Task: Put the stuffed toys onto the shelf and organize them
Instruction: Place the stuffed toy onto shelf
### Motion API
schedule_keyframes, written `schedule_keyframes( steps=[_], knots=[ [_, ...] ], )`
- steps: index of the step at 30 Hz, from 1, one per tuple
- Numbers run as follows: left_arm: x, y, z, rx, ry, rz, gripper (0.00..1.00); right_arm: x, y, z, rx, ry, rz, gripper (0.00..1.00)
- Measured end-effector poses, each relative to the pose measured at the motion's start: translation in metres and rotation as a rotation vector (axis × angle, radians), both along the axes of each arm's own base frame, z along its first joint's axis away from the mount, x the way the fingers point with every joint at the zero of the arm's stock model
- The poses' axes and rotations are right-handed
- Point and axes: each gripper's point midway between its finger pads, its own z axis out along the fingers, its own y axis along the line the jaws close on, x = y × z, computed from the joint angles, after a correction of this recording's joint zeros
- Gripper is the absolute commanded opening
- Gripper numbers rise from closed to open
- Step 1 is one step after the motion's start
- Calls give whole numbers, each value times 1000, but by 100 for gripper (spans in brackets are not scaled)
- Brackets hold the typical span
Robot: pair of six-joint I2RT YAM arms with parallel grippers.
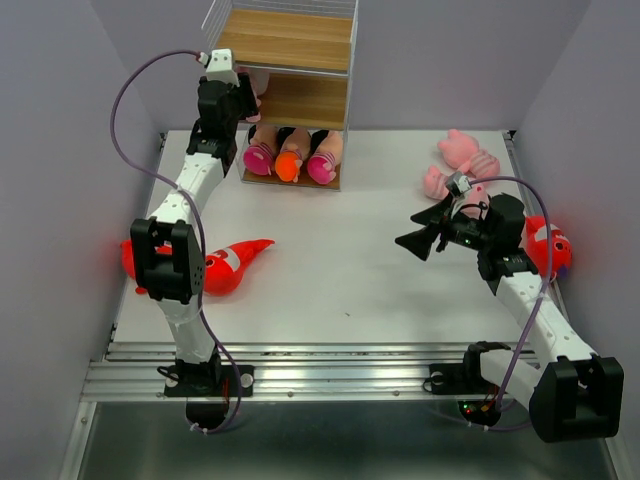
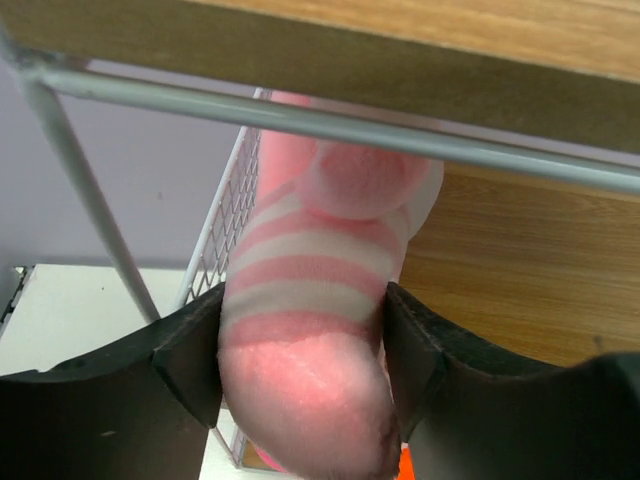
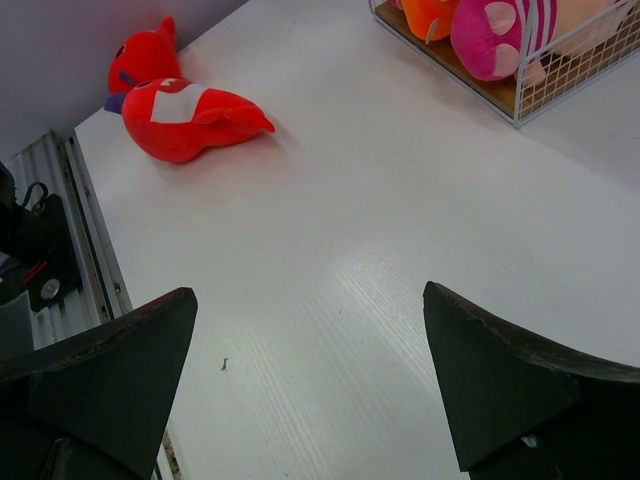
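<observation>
Placement step in hand: the left gripper (image 2: 303,345) has its jaws against both sides of a pink striped toy (image 2: 320,260) inside the shelf (image 2: 500,270), middle tier (clamped or merely flanking, cannot tell), while the right gripper (image 3: 310,380) gapes empty; next move calls for full release and straight withdrawal.

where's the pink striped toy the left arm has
In the left wrist view the pink striped toy sits between the jaws of the left gripper, at the left end of the middle tier of the shelf, above the dolls.
</observation>
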Motion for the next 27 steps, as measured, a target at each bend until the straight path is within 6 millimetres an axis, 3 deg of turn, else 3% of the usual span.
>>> schedule_keyframes(
  steps=[3,13,27],
  knots=[
    [-1,-5,0,-1,0,-10,78,0,0,0,0,0,0,100],
    [-9,-5,3,-1,2,-11,82,0,0,0,-3,-6,1,100],
    [-36,8,50,-20,-67,16,83,2,-3,0,-5,-7,-10,100]
  ],
)
